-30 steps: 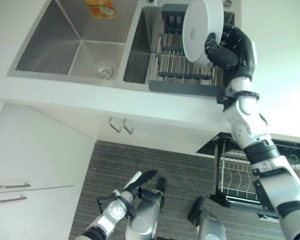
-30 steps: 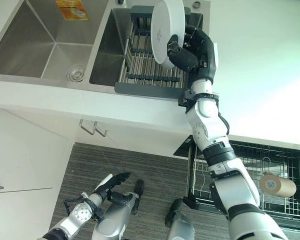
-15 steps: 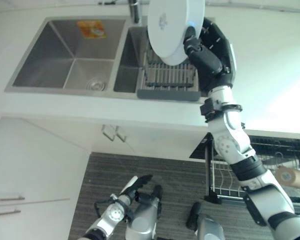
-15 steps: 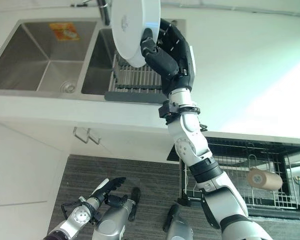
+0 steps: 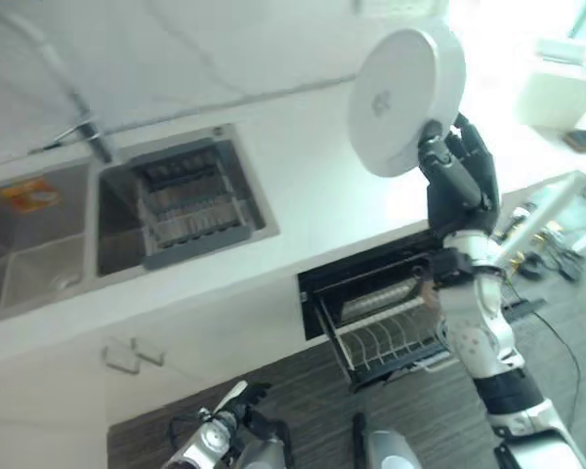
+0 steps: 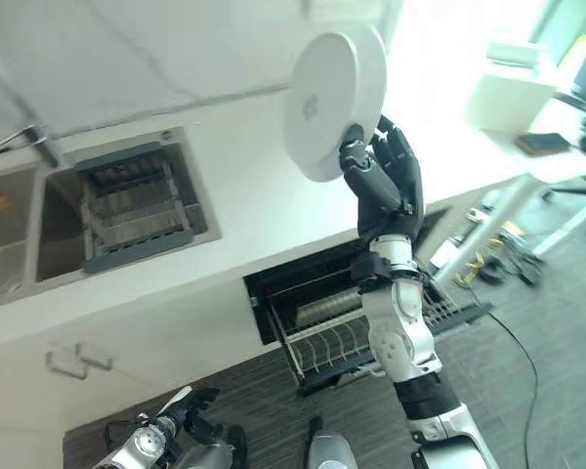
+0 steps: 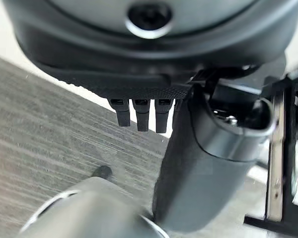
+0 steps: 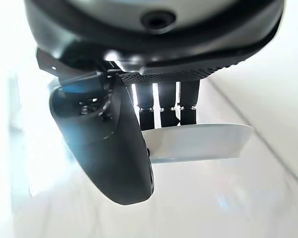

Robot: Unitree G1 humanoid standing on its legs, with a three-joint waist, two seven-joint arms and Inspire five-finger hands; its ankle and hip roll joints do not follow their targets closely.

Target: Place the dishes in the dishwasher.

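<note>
My right hand (image 5: 461, 174) holds a round white plate (image 5: 404, 101) upright, high above the white counter, thumb and fingers pinching its lower rim. The right wrist view shows the plate's edge (image 8: 198, 143) clamped between the thumb and the fingers. Below and to the left of that hand the dishwasher (image 5: 371, 283) stands open, with its wire rack (image 5: 386, 337) pulled out over the floor. My left hand (image 5: 220, 430) hangs low near the dark floor, fingers straight, holding nothing.
A steel sink (image 5: 39, 254) is set in the counter at the left, with a dark dish rack (image 5: 186, 210) in its right basin and a tap (image 5: 90, 137) behind. A white desk (image 6: 527, 147) stands at the far right.
The camera has swung to the right, so the sink now lies at the left. My right hand has carried the plate away from the dish rack to above the open dishwasher.
</note>
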